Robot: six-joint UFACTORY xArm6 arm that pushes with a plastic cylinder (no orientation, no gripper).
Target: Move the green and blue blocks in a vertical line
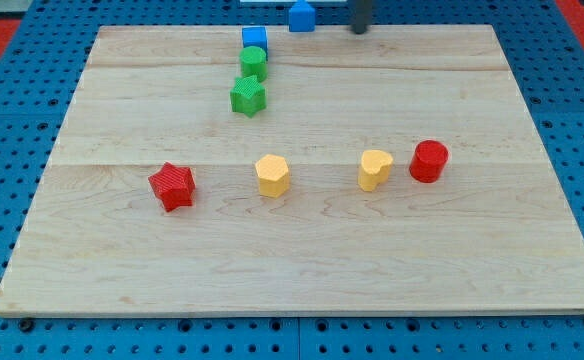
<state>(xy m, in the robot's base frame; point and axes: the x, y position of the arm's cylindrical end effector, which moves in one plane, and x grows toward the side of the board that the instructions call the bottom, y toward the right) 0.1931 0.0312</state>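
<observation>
A blue cube (255,39) sits near the board's top edge. Right below it is a green cylinder (253,62), and below that a green star (248,96); the three form a near-vertical line, touching or nearly so. A second blue block (301,15), of an angular shape, lies at the view's top, just beyond the board's top edge and to the right of the blue cube. My tip (358,29) is at the board's top edge, to the right of that blue block and apart from it.
A red star (173,185), a yellow hexagon (272,175), a yellow heart-like block (375,169) and a red cylinder (429,161) stand in a rough row across the middle of the wooden board (472,270). Blue pegboard surrounds the board.
</observation>
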